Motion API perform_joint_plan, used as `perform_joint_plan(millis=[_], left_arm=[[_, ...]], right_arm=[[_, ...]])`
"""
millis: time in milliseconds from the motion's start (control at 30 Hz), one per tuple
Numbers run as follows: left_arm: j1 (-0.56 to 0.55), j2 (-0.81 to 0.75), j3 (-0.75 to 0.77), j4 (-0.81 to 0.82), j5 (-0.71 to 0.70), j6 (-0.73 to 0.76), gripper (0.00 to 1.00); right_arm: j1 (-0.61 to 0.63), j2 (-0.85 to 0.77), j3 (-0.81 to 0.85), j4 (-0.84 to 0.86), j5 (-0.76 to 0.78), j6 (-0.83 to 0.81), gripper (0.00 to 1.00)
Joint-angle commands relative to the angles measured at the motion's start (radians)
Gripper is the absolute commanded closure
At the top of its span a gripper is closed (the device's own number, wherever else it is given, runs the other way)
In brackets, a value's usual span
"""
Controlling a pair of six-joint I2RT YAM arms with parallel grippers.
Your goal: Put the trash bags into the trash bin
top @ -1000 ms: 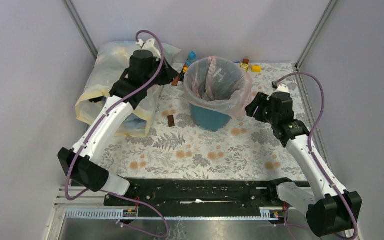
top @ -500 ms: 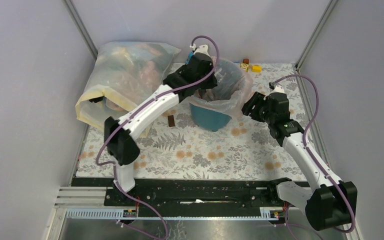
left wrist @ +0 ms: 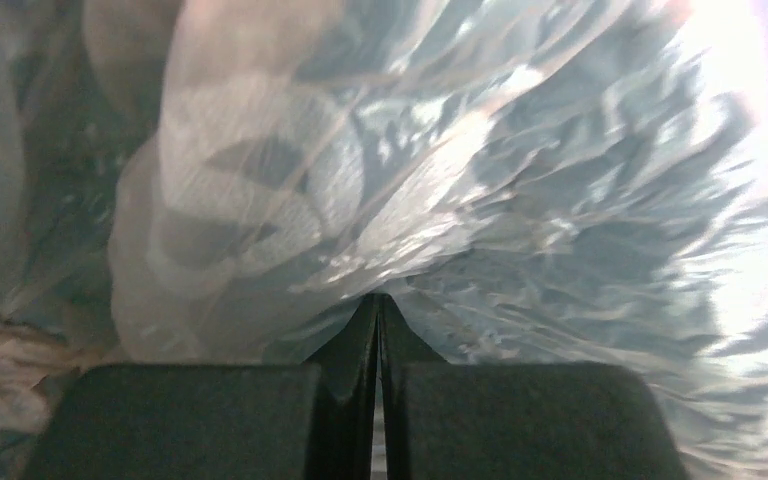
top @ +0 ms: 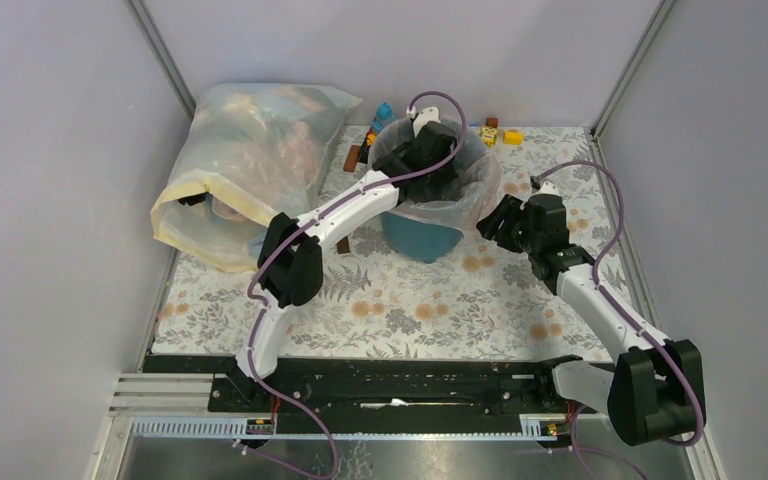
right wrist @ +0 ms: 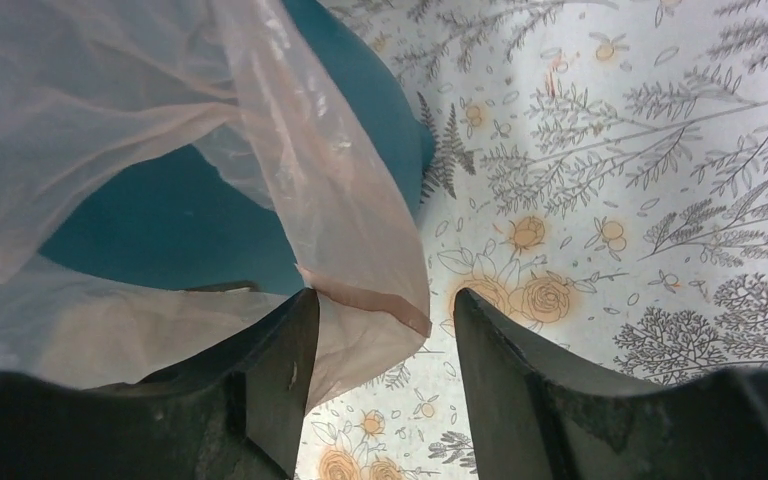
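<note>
The left jaws are sitting clenched against the pink trash bag (top: 478, 192) inside the teal trash bin (top: 416, 240); the right jaws are hanging released around its overhanging edge.

The top camera looks down from behind the arms (top: 345, 205). Both wrist cameras sit close up. All show the bag (top: 475, 195).

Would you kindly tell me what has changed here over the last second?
The left arm swung from over the sack to the bin; the left claw, shut, now sits inside the pink bag lining it. The right claw, open, edged closer to the bag's hanging edge. Bin, sack and toys stayed put.
</note>
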Motion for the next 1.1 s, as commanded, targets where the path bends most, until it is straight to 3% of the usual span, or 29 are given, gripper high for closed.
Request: perform_joint_plan(millis=[0,167,567,767,933,1067], left_arm=[[0.006,0.005,0.013,0.239,0.031,-0.033,1.0],[0.048,0.027,-0.02,0.314,0.096,-0.081,1.0],[0.071,0.04,-0.053,0.302,0.114,-0.083,1.0],[0.072,-0.006,-0.031,0.289,0.115,-0.054,1.0],[0.074,-0.091,-0.042,0.27,0.116,-0.019,0.97],[0.072,-0.194,-0.096,0.267,0.116,0.017,0.87]], right_arm=[[-0.005,0.031,-0.029,0.087,-0.034,0.017,0.41],[-0.005,0.065,-0.044,0.114,-0.043,0.018,0.42],[-0.005,0.151,-0.026,0.134,-0.097,0.01,0.41],[-0.005,0.054,-0.002,0.086,-0.046,-0.016,0.22],[-0.005,-0.066,0.001,0.04,0.034,-0.049,0.17],[-0.005,-0.161,-0.007,0.032,0.074,-0.077,0.15]])
